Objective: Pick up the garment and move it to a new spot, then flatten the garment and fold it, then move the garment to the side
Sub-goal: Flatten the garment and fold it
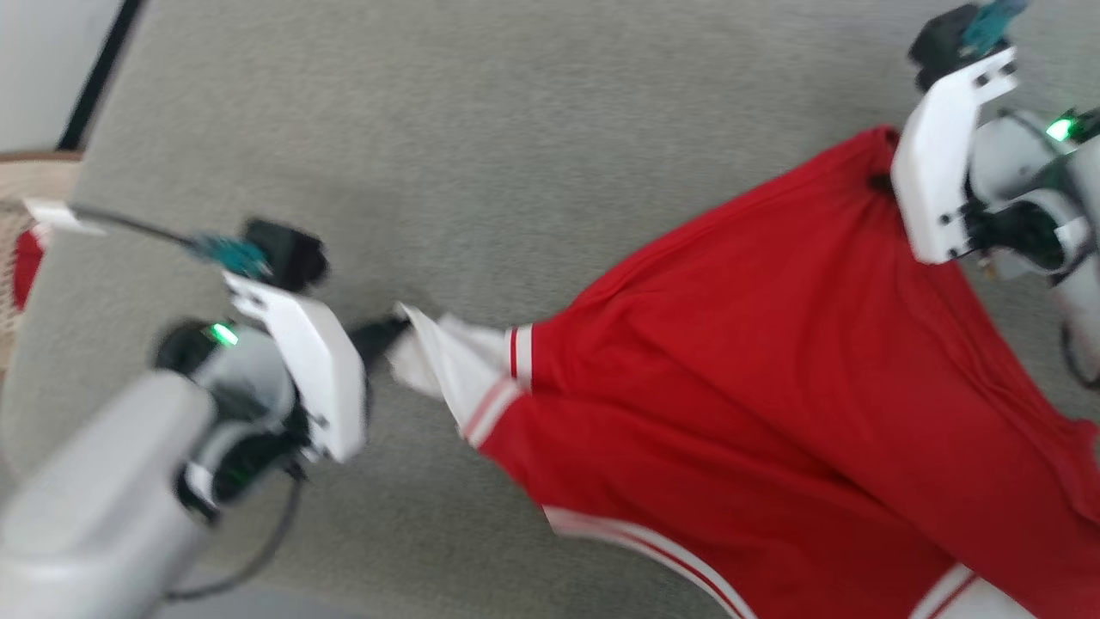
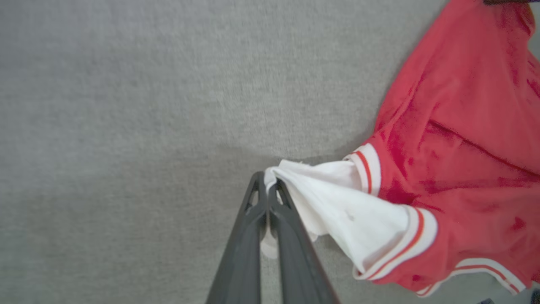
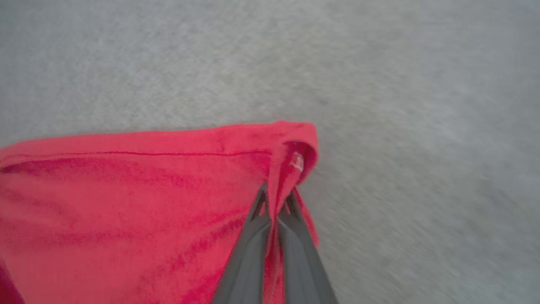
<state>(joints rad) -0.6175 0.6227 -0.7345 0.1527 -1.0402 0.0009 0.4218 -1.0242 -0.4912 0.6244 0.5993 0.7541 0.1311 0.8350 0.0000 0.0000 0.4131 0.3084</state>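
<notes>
Garment [image 1: 773, 387]: a red jersey, stretched between the two grippers over the grey carpet [image 1: 516, 129]. In the head view it goes from the middle to the right side, and its lower part runs out of the picture.
Left gripper [image 2: 268, 192]: the jaws are pressed together on the tip of the white sleeve [image 2: 350, 211]; a little white cloth shows between the fingers.
Right gripper [image 3: 276, 200]: the jaws are clamped on a folded red corner of the cloth, well apart from the left one.
Trim [image 2: 415, 238]: red-and-white stripes where the sleeve meets the red body.
Left edge: a pale woven thing [image 1: 26, 198] with something red in it, well apart from the jersey.
Sharpness: all views are a little blurred.
</notes>
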